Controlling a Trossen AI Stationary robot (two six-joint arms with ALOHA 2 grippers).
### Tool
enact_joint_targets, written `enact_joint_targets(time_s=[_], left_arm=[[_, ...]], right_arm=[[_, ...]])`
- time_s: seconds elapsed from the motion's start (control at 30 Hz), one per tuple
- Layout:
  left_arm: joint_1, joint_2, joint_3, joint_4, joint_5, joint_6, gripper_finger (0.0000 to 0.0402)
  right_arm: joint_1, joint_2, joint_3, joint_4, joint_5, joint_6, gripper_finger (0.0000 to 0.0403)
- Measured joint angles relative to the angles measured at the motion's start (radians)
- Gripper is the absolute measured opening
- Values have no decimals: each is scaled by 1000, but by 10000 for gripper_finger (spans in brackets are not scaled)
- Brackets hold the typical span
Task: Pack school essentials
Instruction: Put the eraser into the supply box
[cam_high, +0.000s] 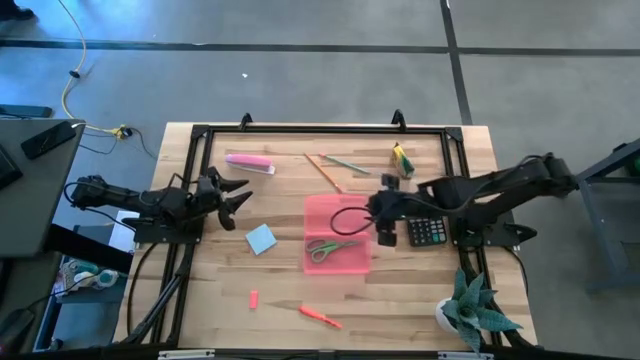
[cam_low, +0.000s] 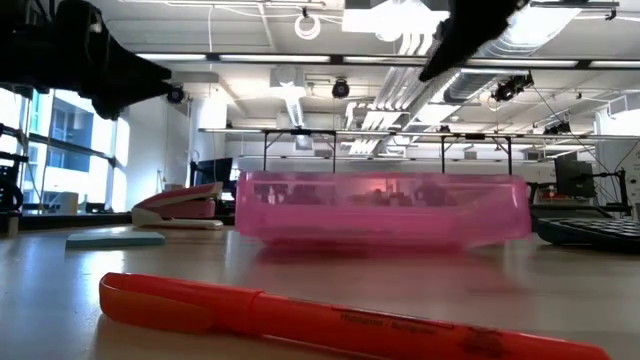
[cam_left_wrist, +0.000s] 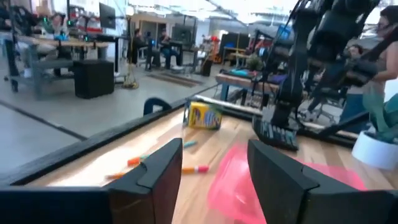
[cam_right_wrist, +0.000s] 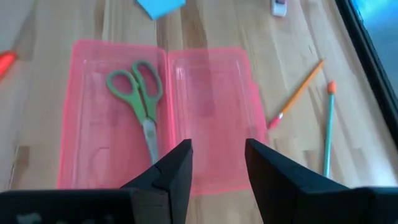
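The right gripper, jaws parted and empty, hovers over the open pink case, nearer than the left gripper to the pencils lying slantwise toward the table's far edge.

Grey concrete floor, white ceiling with pipes and strip lights, tall windows.

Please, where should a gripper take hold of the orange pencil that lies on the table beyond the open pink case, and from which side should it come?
Probably at mid-shaft, from straight above. The orange pencil lies flat and slanted on the bare table, apart from the pink case and the green pencil, so the open fingers should straddle it across its length. The right gripper, open over the case, is nearest.
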Motion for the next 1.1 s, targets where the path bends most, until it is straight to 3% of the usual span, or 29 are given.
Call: enact_joint_targets(time_s=[0.33, 0.47, 0.63, 0.83, 1.1], left_arm=[[0, 139, 170, -66, -37, 38, 170], [1, 251, 304, -209, -92, -1, 170], [1, 409, 487, -465, -110, -167, 170], [1, 598, 658, -735, 25, -376, 170], [-21, 802, 761, -862, 388, -673, 170]], right_arm=[[46, -114, -165, 40, 159, 111, 139], [59, -111, -168, 43, 169, 108, 139], [65, -111, -168, 43, 201, 107, 139], [55, -111, -168, 40, 229, 102, 139], [55, -111, -168, 28, 217, 100, 139]])
